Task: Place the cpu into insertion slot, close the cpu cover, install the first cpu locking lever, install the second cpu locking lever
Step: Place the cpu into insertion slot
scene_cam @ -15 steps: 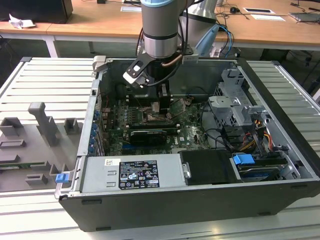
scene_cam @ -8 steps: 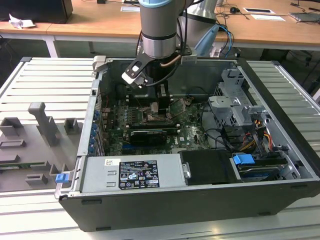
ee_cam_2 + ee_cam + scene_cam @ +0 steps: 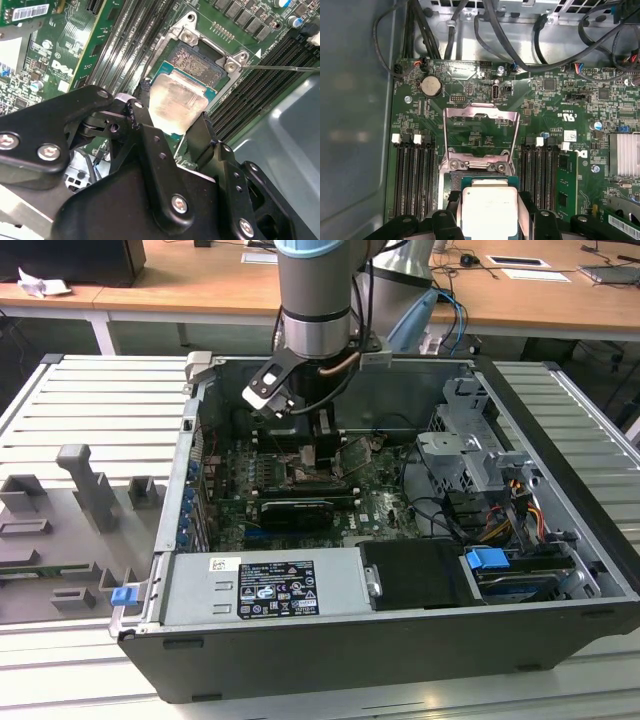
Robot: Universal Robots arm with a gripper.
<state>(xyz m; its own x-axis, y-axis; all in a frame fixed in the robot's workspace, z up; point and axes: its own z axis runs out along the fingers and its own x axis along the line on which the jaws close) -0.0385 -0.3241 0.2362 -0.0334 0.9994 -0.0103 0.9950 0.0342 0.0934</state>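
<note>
Closest to the lens, black linkages of the pincer (image 3: 172,107), its fingers (image 3: 141,112) part-closed on the cpu (image 3: 180,97) and gripping it by two opposite edges, silver top up. Hangs with the chip over the near part of the insertion slot (image 3: 197,62); dark pin field bare beyond the chip's far edge. Cannot tell whether chip and socket touch.

Step in hand, by judgement: placing the chip, not yet seated. Calls for keeping it level and square to the silvery socket rim, bringing it over the whole pin field, and lowering without scraping the pins.

In the first wrist view, the cpu (image 3: 489,207) again between the fingers, with the cpu cover (image 3: 480,114) flipped open and lying back beyond the socket, clear of the way down. Thin lever rod (image 3: 280,68) swung out to one side, apart from the chip.

Edges and room: long black memory slots (image 3: 415,175) flanking the socket closely on both sides, leaving the fingers little margin. In the exterior view, arm reaching down into the open computer case (image 3: 400,665) on the slatted bench (image 3: 80,390); case walls and drive cage (image 3: 470,450) well apart from the pincer (image 3: 320,435).
</note>
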